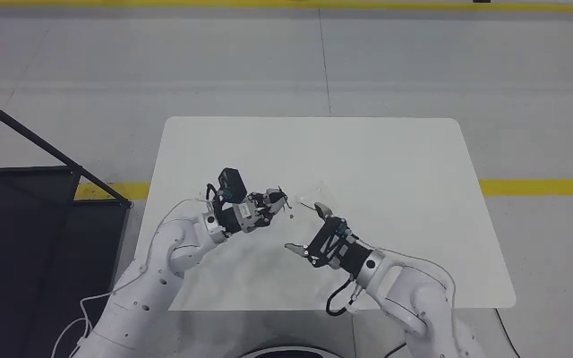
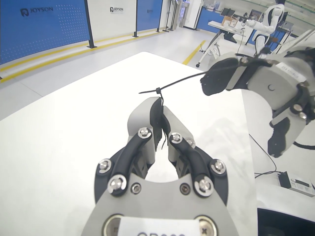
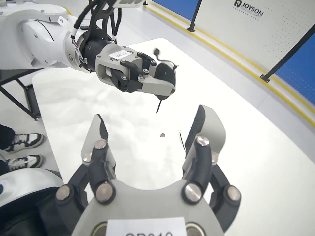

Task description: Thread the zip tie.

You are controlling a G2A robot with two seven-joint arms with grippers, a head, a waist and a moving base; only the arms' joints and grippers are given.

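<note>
- Thin black plastic zip tie (image 2: pixel 177 83): strap stretch inside the clamped left end effector (image 2: pixel 159 105) hidden by its pads.
- Tie's far end runs behind the open right end effector's (image 3: pixel 150 117) black pad (image 2: pixel 216 79); contact unclear.
- Top view: tie too small to trace.
- Small brown speck (image 3: pixel 162 135) on white counter (image 3: pixel 246 148): unidentifiable.
</note>
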